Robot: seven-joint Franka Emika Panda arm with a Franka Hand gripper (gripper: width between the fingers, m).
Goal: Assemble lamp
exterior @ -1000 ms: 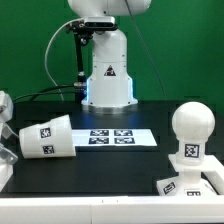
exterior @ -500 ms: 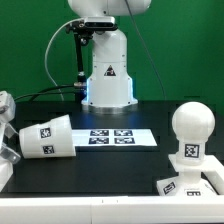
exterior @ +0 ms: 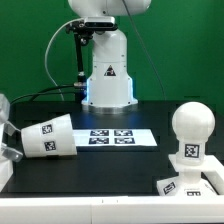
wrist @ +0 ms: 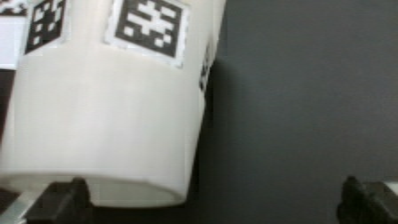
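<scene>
The conical shade (exterior: pixel 47 137) lies on its side on the black table at the exterior view's left, tags facing the camera. In the wrist view the shade (wrist: pixel 111 105) fills much of the picture, one end close to a dark fingertip (wrist: pixel 64 198). My gripper (wrist: pixel 214 200) is open, fingers wide apart, and holds nothing. In the exterior view only a grey bit of the gripper (exterior: pixel 5 128) shows at the left edge, just beside the shade. The rounded bulb (exterior: pixel 190 128) stands upright on the boxy base (exterior: pixel 188 185) at the right.
The marker board (exterior: pixel 118 138) lies flat in the middle of the table, behind the shade. The arm's white pedestal (exterior: pixel 108 75) stands at the back centre, with cables to its left and a green wall behind.
The gripper at the left edge has shifted slightly and the shade has turned a touch. The bulb and base have not moved.
</scene>
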